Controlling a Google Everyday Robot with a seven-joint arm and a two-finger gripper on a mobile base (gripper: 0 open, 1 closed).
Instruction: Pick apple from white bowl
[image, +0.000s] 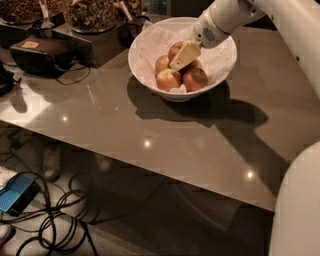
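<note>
On table (150, 135), far side: white bowl (148, 70); in it, front-right: apple (196, 79); pincer (184, 56) just behind-left of apple, poss. touching.

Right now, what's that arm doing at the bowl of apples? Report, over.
Gripper down inside white bowl, among the fruit. Dark red apple not yet lifted, lying by the gripper. Paler apples crowd close around it.

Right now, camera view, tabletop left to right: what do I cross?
Black box → dark nut container → white bowl. The gripper hangs within the bowl's span, inside its rim, so it gets no slot of its own.
</note>
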